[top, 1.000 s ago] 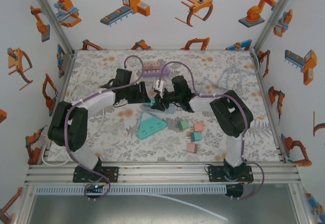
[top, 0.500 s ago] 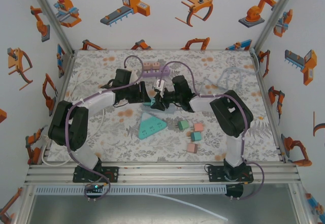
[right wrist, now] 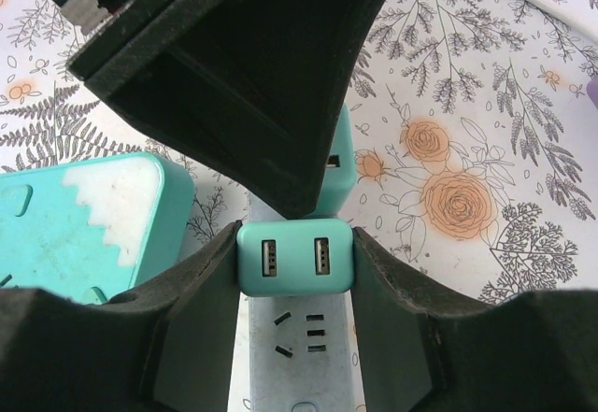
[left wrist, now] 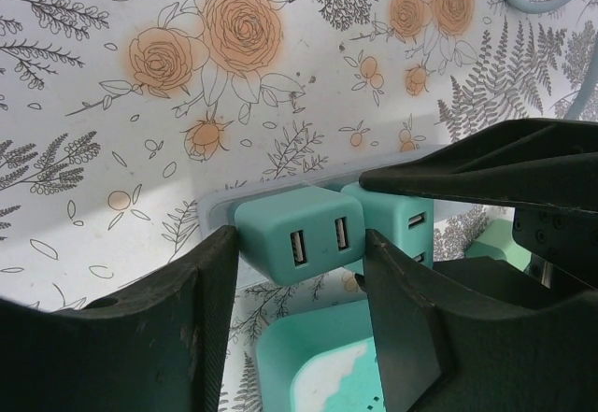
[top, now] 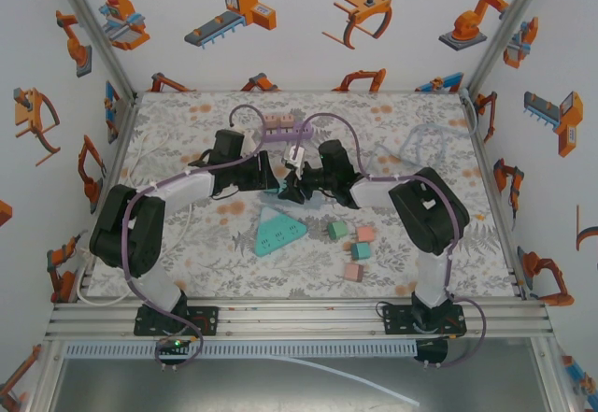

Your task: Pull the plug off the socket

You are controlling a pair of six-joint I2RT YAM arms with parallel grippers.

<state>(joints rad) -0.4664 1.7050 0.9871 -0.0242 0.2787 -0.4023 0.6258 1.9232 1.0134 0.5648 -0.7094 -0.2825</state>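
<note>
Pinching the plug between the jaws of the right gripper, pressing one finger against each flank, with the USB ports facing the wrist camera. Resting plugged, judging by the lack of any visible gap, in the white socket strip lying flat on the flowered worktop, just beside a teal triangular power block. Straddling the neighbouring plug with the left gripper, closing on it from the opposite side and seemingly touching both its flanks, so probably anchoring the strip rather than extracting anything. Meeting nose to nose above the strip in the overhead view, crowding close together.

Standing, by all appearances, at the end of the grasp and the very start of the pull: gripping done, extracting not yet begun. Calling next for drawing the right wrist straight away from the strip's face, along the line of the prongs, without rocking sideways. Calling also for bearing down through the left arm, otherwise risking lifting the whole light strip along with the plug. Needing care over clearance as well, given the closeness of the two grippers, and over keeping enough squeeze on the smooth plastic to avoid sliding off partway.
</note>
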